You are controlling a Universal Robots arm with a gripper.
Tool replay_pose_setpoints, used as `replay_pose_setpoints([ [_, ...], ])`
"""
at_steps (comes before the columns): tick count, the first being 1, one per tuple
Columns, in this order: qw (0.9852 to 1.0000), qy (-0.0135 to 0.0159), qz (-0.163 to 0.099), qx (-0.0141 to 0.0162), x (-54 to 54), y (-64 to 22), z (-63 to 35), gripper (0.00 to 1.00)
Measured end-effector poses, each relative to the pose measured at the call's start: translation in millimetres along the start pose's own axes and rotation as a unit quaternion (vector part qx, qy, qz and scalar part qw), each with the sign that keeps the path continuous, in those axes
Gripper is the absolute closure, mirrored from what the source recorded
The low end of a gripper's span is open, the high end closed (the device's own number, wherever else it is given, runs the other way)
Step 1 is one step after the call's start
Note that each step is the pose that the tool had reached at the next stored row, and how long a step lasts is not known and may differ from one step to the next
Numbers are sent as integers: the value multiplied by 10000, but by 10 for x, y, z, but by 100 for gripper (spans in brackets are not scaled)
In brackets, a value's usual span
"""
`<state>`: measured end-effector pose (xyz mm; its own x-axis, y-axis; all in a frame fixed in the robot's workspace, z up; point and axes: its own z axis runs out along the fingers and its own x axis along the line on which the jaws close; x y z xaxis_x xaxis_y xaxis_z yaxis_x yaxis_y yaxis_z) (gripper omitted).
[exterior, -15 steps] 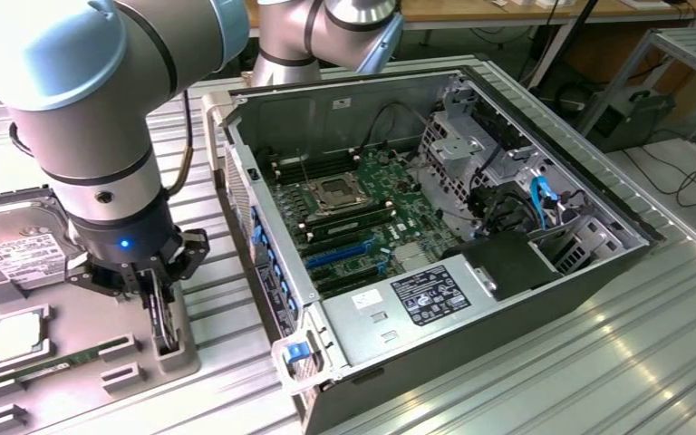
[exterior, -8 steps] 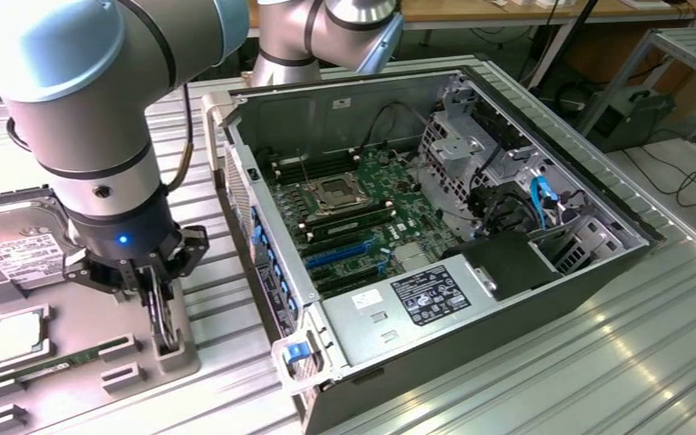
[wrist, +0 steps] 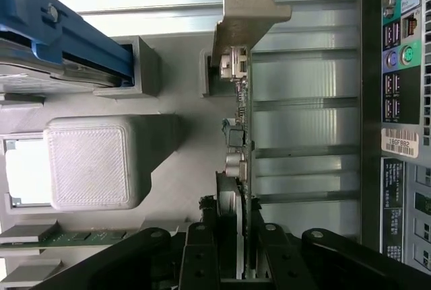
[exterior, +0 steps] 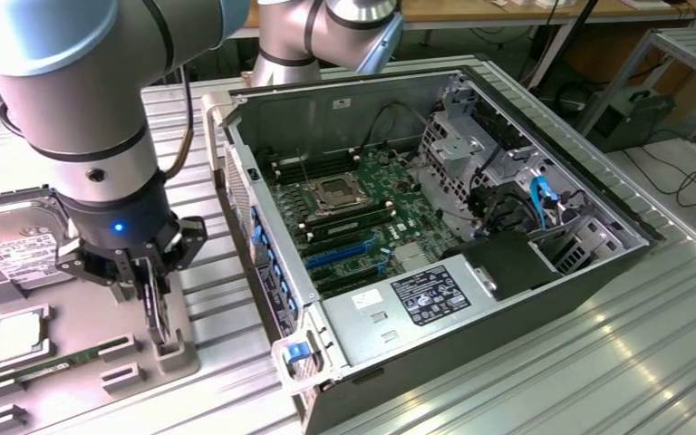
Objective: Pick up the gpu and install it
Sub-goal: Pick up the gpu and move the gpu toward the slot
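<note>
The gpu (exterior: 155, 314) stands on edge as a thin dark card over a grey holder (exterior: 170, 352) on the parts tray, at the exterior view's left. My gripper (exterior: 148, 279) comes down on it from above, with a finger on each side of the card. In the wrist view the gpu (wrist: 240, 135) appears edge-on, its silver bracket (wrist: 246, 7) at the far end and my gripper (wrist: 236, 253) shut on it. The open computer case (exterior: 361, 109) lies beside the tray, motherboard exposed with blue expansion slots (exterior: 343, 258).
On the tray lie a silver hard drive (exterior: 10, 249), a CPU (exterior: 15, 331) and a green RAM stick (exterior: 46, 367). A grey printed block (wrist: 91, 162) stands close to the card. The case's rear port panel (wrist: 404, 135) runs alongside. The power supply (exterior: 433, 294) fills the case's near end.
</note>
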<state>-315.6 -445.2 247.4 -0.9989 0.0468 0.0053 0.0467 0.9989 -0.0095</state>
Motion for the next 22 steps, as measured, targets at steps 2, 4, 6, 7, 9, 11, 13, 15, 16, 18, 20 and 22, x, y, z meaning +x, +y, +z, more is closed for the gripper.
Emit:
replay_pose_setpoints([
  [2,10000,0,0,0,-1,0,-25,72],
  [4,10000,0,0,0,-2,0,-53,72],
  [6,10000,0,0,0,-2,-1,-85,72],
  [7,10000,0,0,0,-2,-1,-99,72],
  [9,10000,1,0,0,-4,-1,-137,72],
  [11,10000,1,0,0,-6,-1,-163,72],
  [13,10000,2,0,0,-8,-1,-190,72],
  [15,10000,3,0,0,-10,-1,-218,72],
  [16,10000,3,0,0,-10,-2,-231,72],
  [18,10000,3,0,0,-12,-2,-256,72],
  [20,10000,4,0,0,-13,-2,-279,72],
  [22,10000,4,0,0,-16,-2,-304,72],
])
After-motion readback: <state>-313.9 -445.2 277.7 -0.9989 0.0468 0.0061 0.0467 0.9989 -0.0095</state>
